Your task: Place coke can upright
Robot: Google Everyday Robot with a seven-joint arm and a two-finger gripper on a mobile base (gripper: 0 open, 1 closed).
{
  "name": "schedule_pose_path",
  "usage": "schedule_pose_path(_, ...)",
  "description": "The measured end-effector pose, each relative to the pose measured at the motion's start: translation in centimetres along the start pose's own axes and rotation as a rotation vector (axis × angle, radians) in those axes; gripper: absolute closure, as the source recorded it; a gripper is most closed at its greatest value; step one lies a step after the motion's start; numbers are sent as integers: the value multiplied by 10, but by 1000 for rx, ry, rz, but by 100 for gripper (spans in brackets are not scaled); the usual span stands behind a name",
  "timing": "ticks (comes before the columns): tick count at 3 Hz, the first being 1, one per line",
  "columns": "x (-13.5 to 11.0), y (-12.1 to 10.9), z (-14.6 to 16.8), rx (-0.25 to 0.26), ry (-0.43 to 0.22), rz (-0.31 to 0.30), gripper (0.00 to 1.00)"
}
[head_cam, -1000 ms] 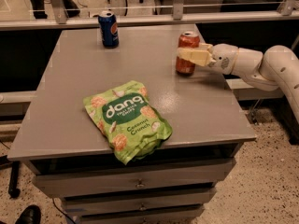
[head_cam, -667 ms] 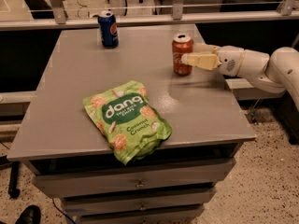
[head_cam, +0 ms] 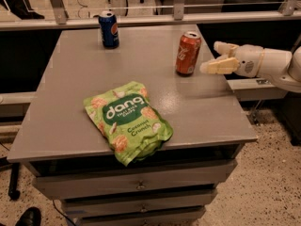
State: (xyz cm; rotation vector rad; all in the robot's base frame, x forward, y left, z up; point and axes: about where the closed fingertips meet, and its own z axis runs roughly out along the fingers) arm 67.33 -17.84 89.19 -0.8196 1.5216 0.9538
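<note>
Because the green snack bag (head_cam: pixel 128 121) lies flat toward 6 o'clock on the grey table (head_cam: pixel 61 112), one corner hanging a little over the front edge above the drawers (head_cam: pixel 141 185), it sits well apart from the work and takes no part in it. Farther back, toward 2 o'clock from the table's middle, the coke can (head_cam: pixel 188 53) stands on its base with the silver top up (perhaps leaning a touch, though that may be the angle of view), borne by the tabletop alone. At 3 o'clock of it, just beside but not touching, the gripper (head_cam: pixel 210 57) hangs with its two pale fingers spread wide and nothing between them, mouth facing the can. That stance fits leaving the can to stand by itself, so I judge the placing essentially done. Farthest, at 11 o'clock, the blue Pepsi can (head_cam: pixel 108 29) stands upright, well apart.
</note>
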Motion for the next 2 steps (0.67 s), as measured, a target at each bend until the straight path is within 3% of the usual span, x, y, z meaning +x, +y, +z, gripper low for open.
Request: schedule_pose_path(2,-41,17,-87,105,96,-257,0)
